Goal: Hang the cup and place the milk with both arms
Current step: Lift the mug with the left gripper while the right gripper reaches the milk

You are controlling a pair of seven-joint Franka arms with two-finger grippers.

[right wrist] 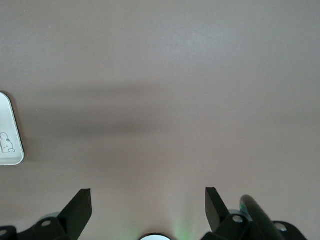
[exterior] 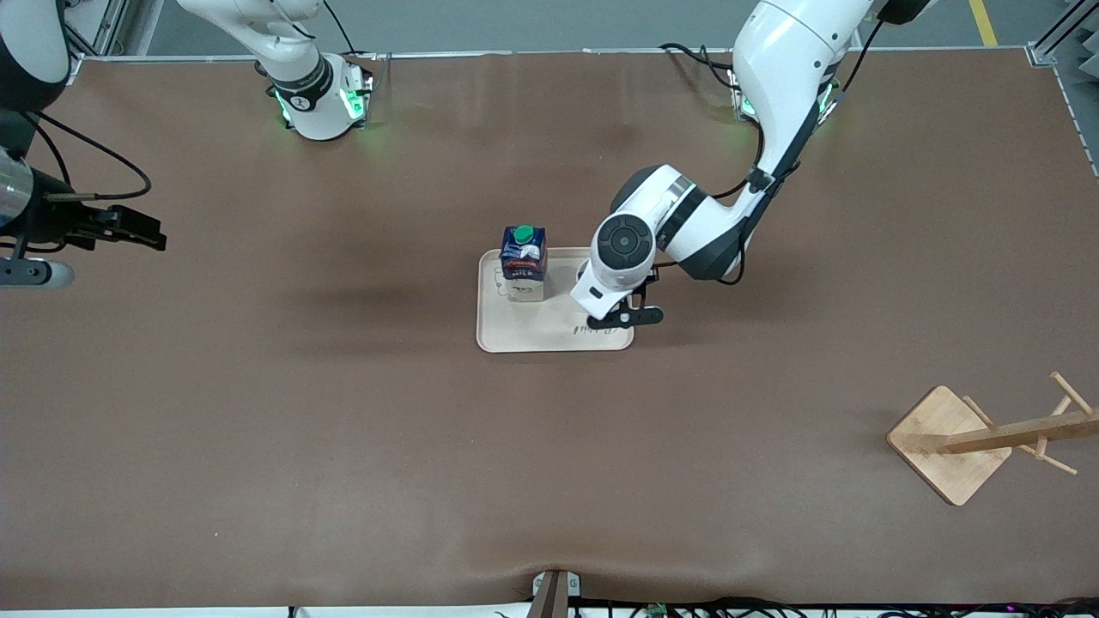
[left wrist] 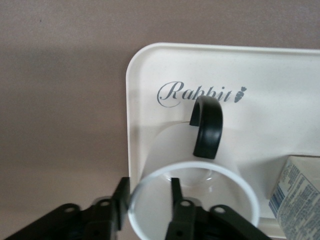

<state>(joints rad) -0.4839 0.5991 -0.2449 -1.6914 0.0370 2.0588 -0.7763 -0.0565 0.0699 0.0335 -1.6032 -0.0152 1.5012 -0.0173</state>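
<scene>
White mug about to be pinched at its rim on the cream tray

Left gripper [left wrist: 147,207] was closing on the cup [left wrist: 192,172] wall, on the tray [exterior: 494,330] beside the milk [exterior: 524,262]. Right gripper [right wrist: 147,207] waited wide above the bare tabletop [exterior: 300,429]. A thin rim hold could let the cup swing, missing the wooden rack [exterior: 987,438].

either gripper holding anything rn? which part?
The left gripper has its fingers astride the cup rim on the tray, one inside, one outside. The right gripper is open, holding nothing.
</scene>
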